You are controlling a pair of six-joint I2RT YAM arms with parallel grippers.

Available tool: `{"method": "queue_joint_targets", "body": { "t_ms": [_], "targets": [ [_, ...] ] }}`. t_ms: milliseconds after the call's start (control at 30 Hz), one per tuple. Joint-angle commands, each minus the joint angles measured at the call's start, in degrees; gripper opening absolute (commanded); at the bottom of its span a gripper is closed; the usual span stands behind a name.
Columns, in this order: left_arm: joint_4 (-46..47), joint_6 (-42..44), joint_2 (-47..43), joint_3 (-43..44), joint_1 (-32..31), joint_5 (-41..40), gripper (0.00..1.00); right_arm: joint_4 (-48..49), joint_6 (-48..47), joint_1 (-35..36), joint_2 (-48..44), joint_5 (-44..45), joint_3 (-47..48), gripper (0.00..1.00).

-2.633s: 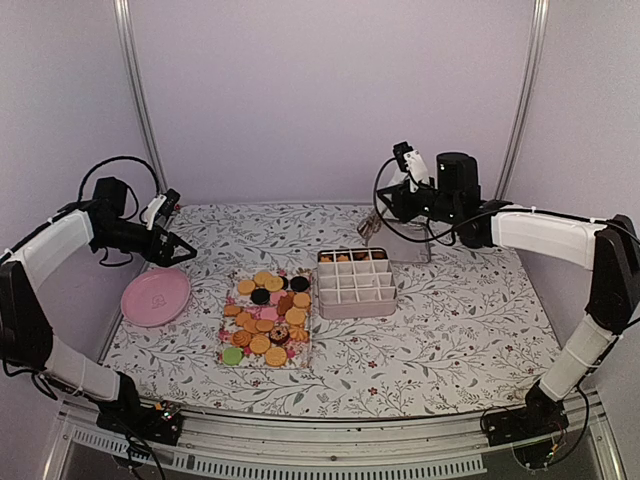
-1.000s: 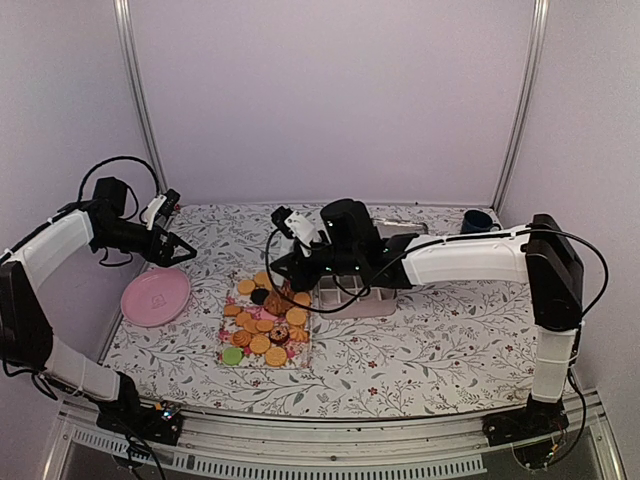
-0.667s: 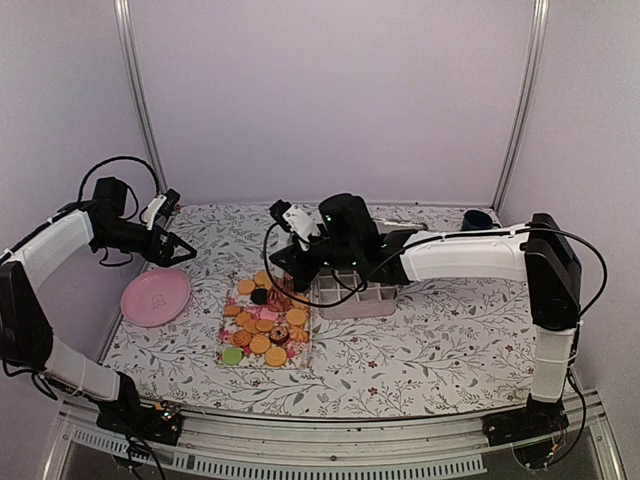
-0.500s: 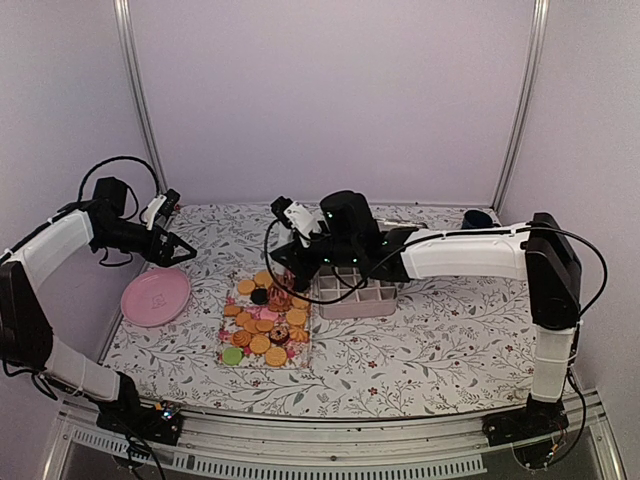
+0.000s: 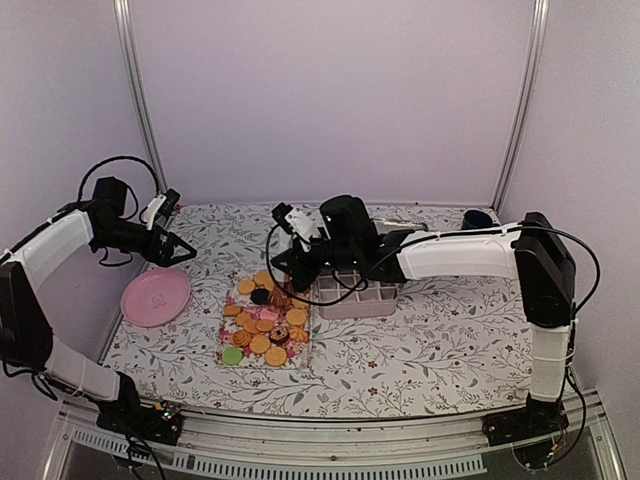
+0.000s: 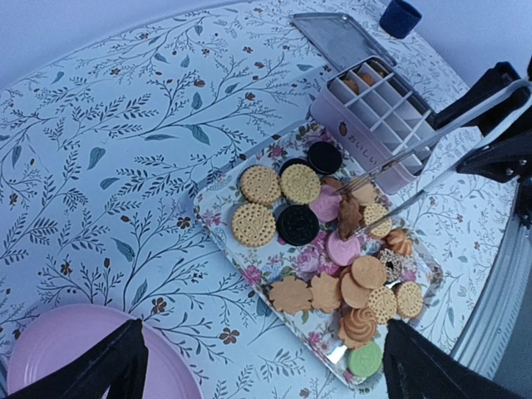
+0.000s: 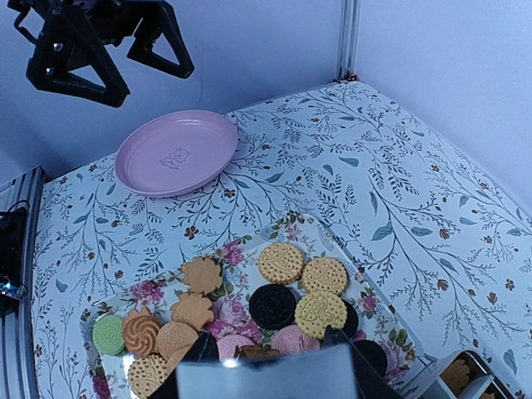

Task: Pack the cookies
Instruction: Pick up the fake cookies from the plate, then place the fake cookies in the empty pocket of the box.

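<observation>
Well to the left of the flowered tray [image 6: 253, 273], the left tool [image 5: 181, 251] hangs in the air above the tabletop [image 6: 125, 166]. Its two fingers are spread apart and hold nothing. A pink plate [image 7: 176, 151] lies on the tabletop left of the tray, apart from it and nearer the arm bases than that tool.

The cookies [image 6: 299, 184] lie on the tray in a loose, overlapping spread. Most are orange-tan, with three black ones and a few pink ones toward the tray's far end. A single green one lies at its near end.

Over the tray's right half, a pair of metal tongs [image 6: 432, 137] slants down from the right. One brown cookie [image 6: 347, 216] sits between the tong tips, tilted among the pink and tan ones. The right tool [image 6: 499, 116] is clamped on the tongs' upper end, one black finger on each arm. It stays up and to the right of that cookie without touching it.

Just right of the tray stands a divided box [image 6: 357, 150]. A few tan cookies lie in its far compartments. Beyond the box, farther from the tray, lie a flat lid [image 6: 337, 37] and then a blue cup [image 6: 401, 17].
</observation>
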Motion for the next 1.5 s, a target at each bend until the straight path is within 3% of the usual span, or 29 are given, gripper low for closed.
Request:
{"method": "queue_joint_targets", "body": {
  "t_ms": [0, 133, 367, 467, 900, 1167, 1467],
  "targets": [
    [0.1, 0.5, -1.1, -0.3, -0.3, 0.2, 0.99, 0.9, 1.4, -0.1, 1.3, -1.6, 1.8, 0.42],
    [0.1, 0.6, -1.1, -0.3, -0.4, 0.1, 0.99, 0.6, 1.2, -0.3, 1.3, -1.5, 1.7, 0.38],
    [0.1, 0.4, -1.0, -0.3, -0.3, 0.3, 0.99, -0.1, 0.8, -1.0, -0.3, -0.4, 2.5, 0.14],
    [0.1, 0.5, -1.0, -0.2, -0.3, 0.3, 0.99, -0.6, 0.8, -1.5, -1.5, -0.6, 3.3, 0.10],
    [0.1, 0.2, -1.1, 0.3, -0.3, 0.4, 0.99, -2.2, -0.7, -7.8, -8.0, -0.3, 3.8, 0.03],
    [0.1, 0.2, -0.5, 0.6, -0.3, 0.4, 0.99, -2.5, -1.7, -13.0, -11.1, 1.4, -0.2, 0.03],
    [0.0, 0.0, 0.2, 1.0, -0.3, 0.7, 0.99, -2.9, -1.8, -13.5, -12.3, 0.6, -3.8, 0.05]
  ]
}}
